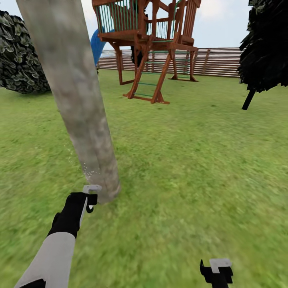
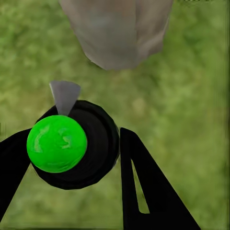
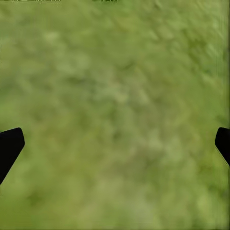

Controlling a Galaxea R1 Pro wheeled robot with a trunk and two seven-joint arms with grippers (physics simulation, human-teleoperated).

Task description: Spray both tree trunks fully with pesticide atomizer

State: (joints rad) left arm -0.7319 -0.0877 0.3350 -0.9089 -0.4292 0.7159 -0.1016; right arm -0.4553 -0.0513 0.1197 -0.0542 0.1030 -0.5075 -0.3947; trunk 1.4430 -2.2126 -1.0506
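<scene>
Near the trunk [image 1: 76,100] base, left of centre, the left hand [image 1: 90,199] grips the atomizer [image 2: 72,146] with its nozzle aimed low, so spray may miss the upper bark, while the right hand [image 1: 216,271] hangs wide open over grass [image 1: 192,168].

Trunk [image 1: 76,100]: left of centre, rising from the lawn [image 1: 192,160].
Atomizer [image 1: 91,196]: just before the trunk's base, in the left gripper [image 1: 86,200].
Play tower [image 1: 150,44]: behind, before the fence [image 1: 216,62].
Right gripper [image 1: 216,270]: low right, over lawn.
</scene>
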